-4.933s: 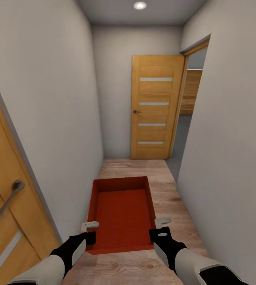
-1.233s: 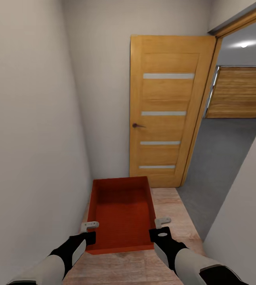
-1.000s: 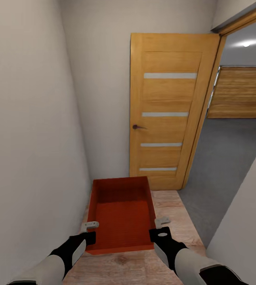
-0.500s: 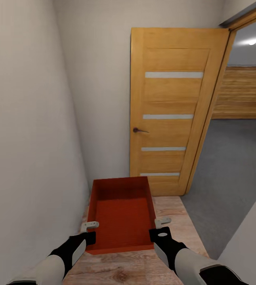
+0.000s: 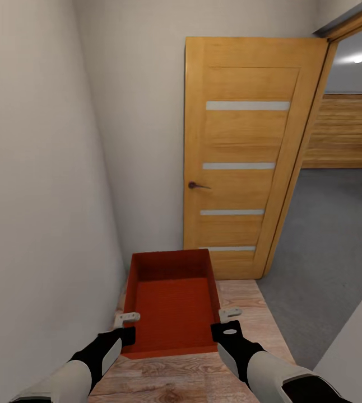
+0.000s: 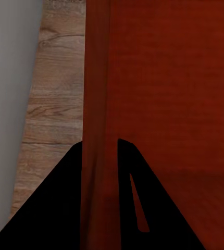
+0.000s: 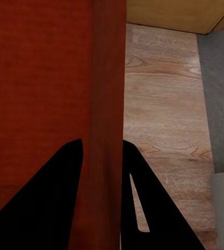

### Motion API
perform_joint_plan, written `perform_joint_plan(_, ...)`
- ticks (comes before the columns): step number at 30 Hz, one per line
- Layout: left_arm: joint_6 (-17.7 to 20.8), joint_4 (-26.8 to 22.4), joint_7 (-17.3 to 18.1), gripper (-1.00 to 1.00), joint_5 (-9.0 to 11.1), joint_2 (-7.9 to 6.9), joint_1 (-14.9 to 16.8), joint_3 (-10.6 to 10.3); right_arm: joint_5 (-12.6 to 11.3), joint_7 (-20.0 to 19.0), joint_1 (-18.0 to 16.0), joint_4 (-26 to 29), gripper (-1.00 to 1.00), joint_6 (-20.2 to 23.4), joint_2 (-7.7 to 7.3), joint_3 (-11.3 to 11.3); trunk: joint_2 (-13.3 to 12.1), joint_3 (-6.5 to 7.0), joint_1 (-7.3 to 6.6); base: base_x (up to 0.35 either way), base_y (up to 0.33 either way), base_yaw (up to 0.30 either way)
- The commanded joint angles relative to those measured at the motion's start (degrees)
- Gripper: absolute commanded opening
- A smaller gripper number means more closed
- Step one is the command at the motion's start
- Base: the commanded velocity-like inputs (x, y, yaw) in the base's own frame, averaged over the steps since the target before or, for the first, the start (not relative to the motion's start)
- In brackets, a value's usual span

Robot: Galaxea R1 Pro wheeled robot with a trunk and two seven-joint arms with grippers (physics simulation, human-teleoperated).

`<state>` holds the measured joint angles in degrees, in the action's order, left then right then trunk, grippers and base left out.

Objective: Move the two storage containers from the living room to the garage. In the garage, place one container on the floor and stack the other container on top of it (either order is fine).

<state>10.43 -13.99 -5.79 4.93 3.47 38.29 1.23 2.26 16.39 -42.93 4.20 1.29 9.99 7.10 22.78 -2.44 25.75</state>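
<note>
Closer now loomed the orange door [image 5: 242, 157] at one o'clock; the left claw [image 5: 126, 319] and right claw [image 5: 230, 313] each clamped a wall of the red storage container [image 5: 170, 299].

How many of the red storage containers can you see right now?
1. The storage container is held out in front of the robot over the wood-plank floor, the left gripper on one side wall and the right gripper on the other. A second one may be elsewhere.

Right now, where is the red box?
In the head view the red-orange rectangular storage box is low in the middle, held above the light wood-plank floor between the left claw and right claw, just before the orange-wood door.
</note>
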Motion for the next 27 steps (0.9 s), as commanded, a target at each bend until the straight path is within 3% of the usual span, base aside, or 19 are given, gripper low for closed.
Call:
perform_joint_plan(1,0.4,-1.5,-0.5,-1.00,0.6,-2.78,0.0,0.3,-0.4,0.7,0.0,-0.2,-1.00,0.6,0.01,-1.0,0.1,-0.14,0.03,0.002,0.000,0.000)
perform_joint_plan(19,0.5,-1.6,-0.5,-1.00,0.4,-2.69,0.0,0.1,-0.4,0.7,0.0,-0.2,-1.00,0.6,0.01,-1.0,0.1,-0.14,0.03,0.000,0.000,-0.005)
perform_joint_plan(27,0.5,-1.6,-0.5,-1.00,0.4,-2.68,0.0,0.0,-0.4,0.7,0.0,-0.2,-1.00,0.7,0.01,-1.0,0.1,-0.14,0.03,0.000,0.000,-0.186)
